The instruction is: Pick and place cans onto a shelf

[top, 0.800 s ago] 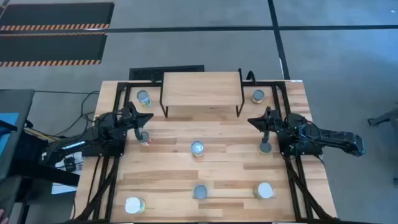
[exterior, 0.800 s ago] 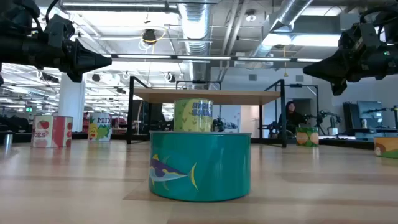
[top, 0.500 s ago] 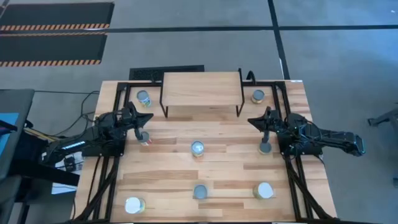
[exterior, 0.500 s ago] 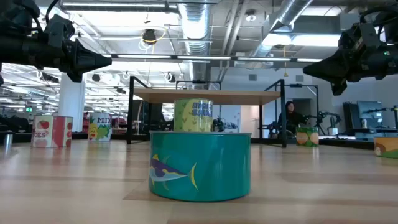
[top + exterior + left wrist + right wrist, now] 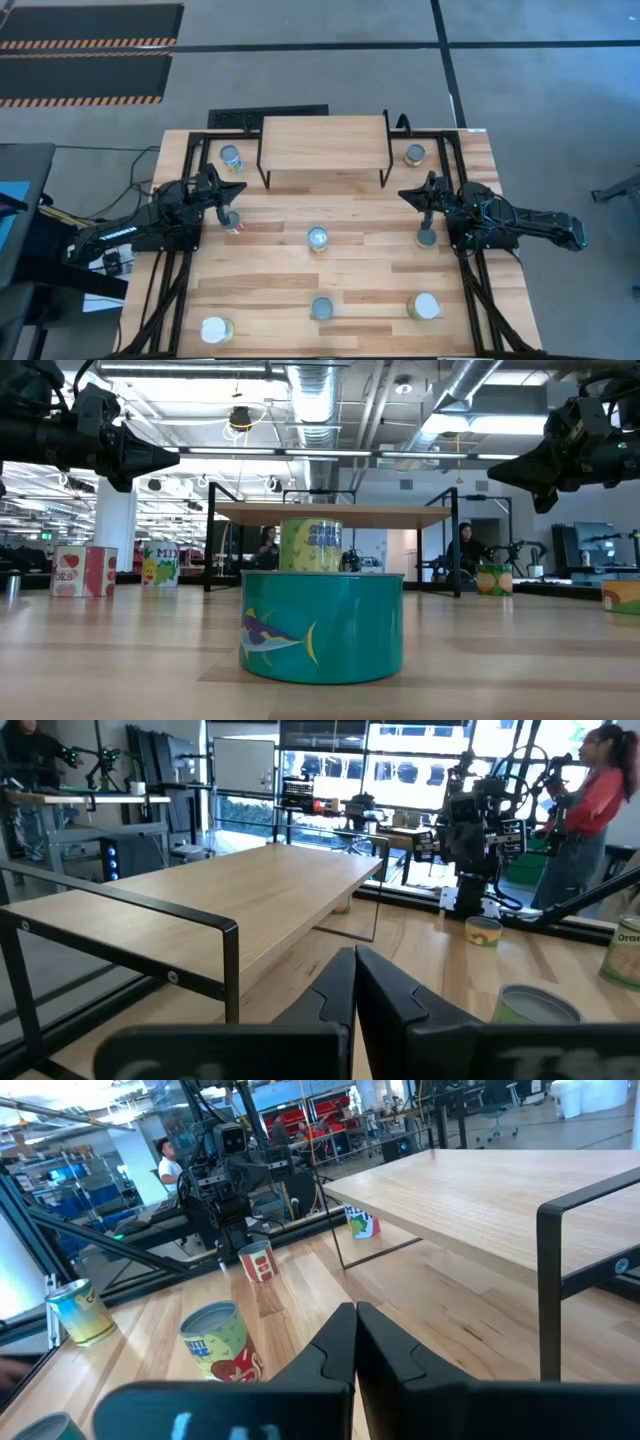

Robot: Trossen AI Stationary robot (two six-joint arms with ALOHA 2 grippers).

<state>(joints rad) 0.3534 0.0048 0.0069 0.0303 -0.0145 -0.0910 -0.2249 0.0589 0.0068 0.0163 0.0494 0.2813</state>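
Observation:
The light-wood shelf [image 5: 323, 145] stands on black legs at the table's far middle, its top bare. Several cans stand upright on the tabletop: one at the far left [image 5: 231, 156], one at the far right [image 5: 414, 154], a red one [image 5: 232, 222], a middle one [image 5: 317, 238], a grey-topped one [image 5: 426, 237], and a teal one [image 5: 320, 625] near the front. My left gripper [image 5: 237, 190] is shut and empty, raised left of the shelf's front. My right gripper [image 5: 405, 194] is shut and empty, raised right of it. Both point inward.
Two white-topped cans [image 5: 216, 329] [image 5: 425, 306] stand near the front edge. Black frame rails [image 5: 170, 290] [image 5: 478, 290] run along both table sides. People [image 5: 590, 800] [image 5: 165, 1160] show in the room beyond the table.

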